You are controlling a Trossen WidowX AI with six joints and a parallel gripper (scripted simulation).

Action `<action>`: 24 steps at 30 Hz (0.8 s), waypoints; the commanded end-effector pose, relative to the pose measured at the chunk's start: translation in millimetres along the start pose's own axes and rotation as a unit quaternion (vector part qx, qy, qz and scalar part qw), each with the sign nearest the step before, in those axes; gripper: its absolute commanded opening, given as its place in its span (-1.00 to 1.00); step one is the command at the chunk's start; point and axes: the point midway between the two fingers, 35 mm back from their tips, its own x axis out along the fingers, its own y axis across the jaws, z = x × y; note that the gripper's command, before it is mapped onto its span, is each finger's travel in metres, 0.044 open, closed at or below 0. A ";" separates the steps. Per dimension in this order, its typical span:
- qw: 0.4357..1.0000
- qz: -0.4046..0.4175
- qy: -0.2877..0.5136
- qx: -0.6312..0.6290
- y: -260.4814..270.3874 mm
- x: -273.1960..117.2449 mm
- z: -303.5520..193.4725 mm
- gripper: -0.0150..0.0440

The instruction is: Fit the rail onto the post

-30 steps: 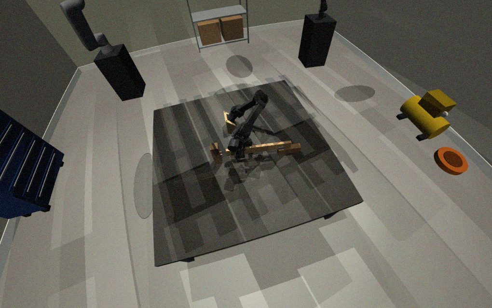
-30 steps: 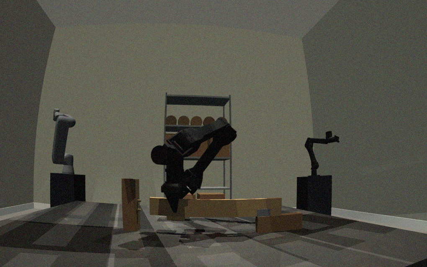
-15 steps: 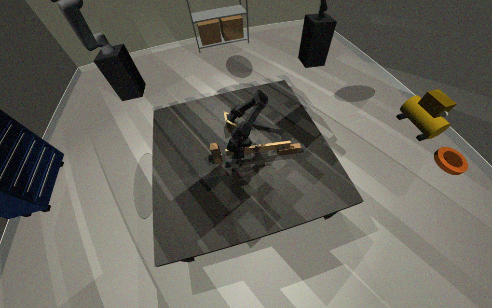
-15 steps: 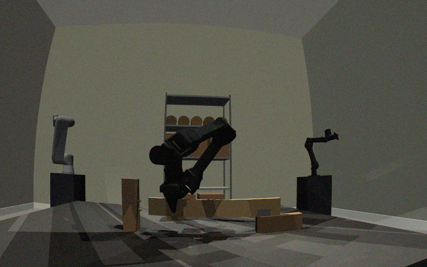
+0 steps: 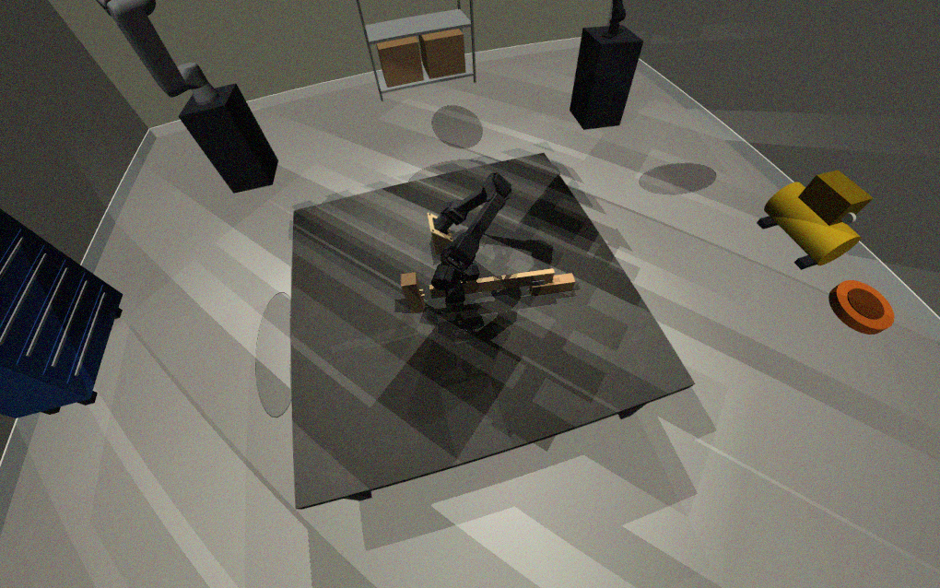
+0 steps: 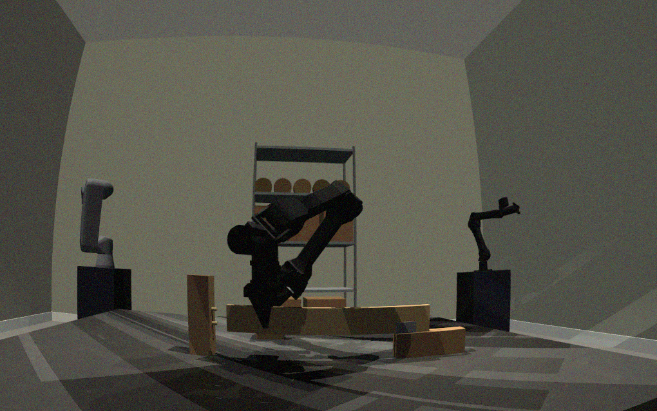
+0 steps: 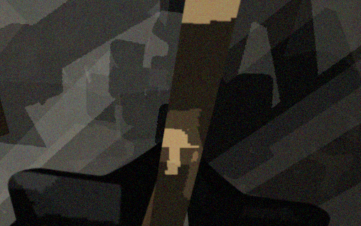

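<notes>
The bed rail (image 5: 512, 278) (image 6: 348, 321) (image 7: 199, 71) is off the table at its near end and looks about level. Its near end stands a short gap from the post (image 5: 414, 294) (image 6: 199, 315), whose two pegs (image 6: 214, 322) point toward it at about the rail's height. The far end is at the bracket (image 6: 406, 326) on the footboard block (image 5: 565, 282) (image 6: 431, 342); its seating is partly hidden. My gripper (image 5: 455, 299) (image 6: 265, 323) (image 7: 174, 148) points down and is shut on the rail near its near end. The end holes are not visible.
A pale wooden piece (image 5: 440, 237) stands on the dark table (image 5: 346, 429) behind the rail, beside my arm. My arm reaches over the rail from the back. Shelving (image 5: 419, 28) and two other arms on black pedestals (image 5: 231, 142) (image 5: 604, 79) stand off the table.
</notes>
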 end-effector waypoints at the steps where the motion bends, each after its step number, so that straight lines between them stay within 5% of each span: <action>1: 1.000 -0.002 0.002 0.000 0.1 -1.3 -4.1 -0.49; 24: 1.000 -0.002 0.002 0.000 0.2 -3.9 -11.0 -0.49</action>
